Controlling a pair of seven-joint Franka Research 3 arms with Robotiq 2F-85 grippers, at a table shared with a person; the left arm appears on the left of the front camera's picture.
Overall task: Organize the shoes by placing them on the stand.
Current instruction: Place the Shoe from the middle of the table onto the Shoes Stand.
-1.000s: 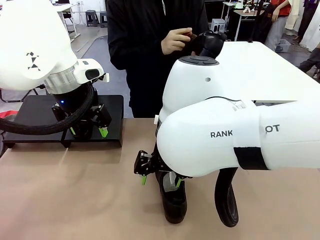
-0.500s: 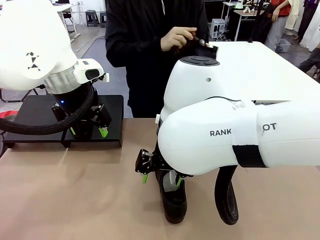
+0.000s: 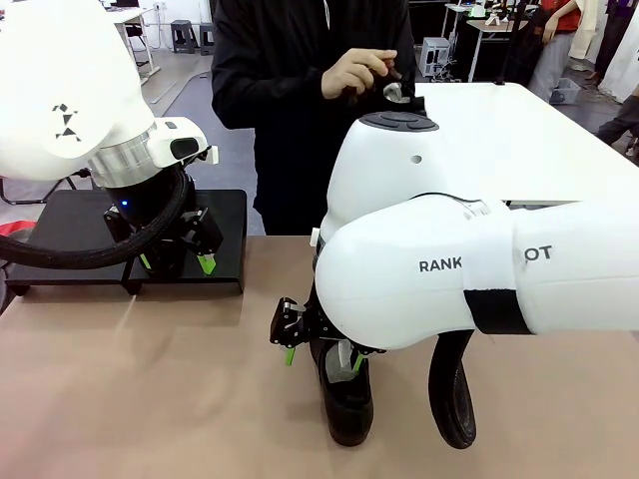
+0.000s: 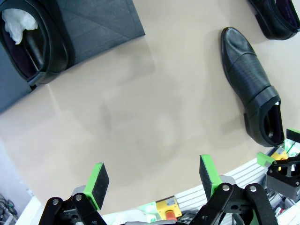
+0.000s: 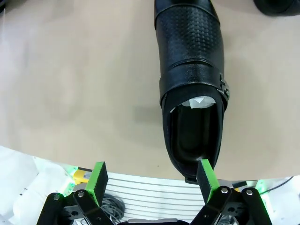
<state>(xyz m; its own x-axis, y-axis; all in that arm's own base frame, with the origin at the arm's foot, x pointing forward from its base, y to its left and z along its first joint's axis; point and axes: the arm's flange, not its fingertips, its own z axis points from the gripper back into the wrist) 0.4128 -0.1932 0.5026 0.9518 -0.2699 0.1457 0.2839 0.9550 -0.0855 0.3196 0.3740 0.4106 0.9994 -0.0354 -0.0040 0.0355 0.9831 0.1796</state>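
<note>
The right end effector (image 5: 151, 174) and left end effector (image 4: 153, 176) both hang released, the right over a shoe (image 5: 190, 70) on the worktop (image 5: 84, 84), lower centre. Best to centre it across the heel before clenching. The stand (image 3: 225, 215) sits at the left.

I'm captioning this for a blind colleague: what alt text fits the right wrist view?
A glossy black dress shoe lies on the tan tabletop, its heel opening, with white paper stuffing inside, nearest the camera. The right gripper hangs open above it, one green pad beside the heel, the other over bare table.
</note>
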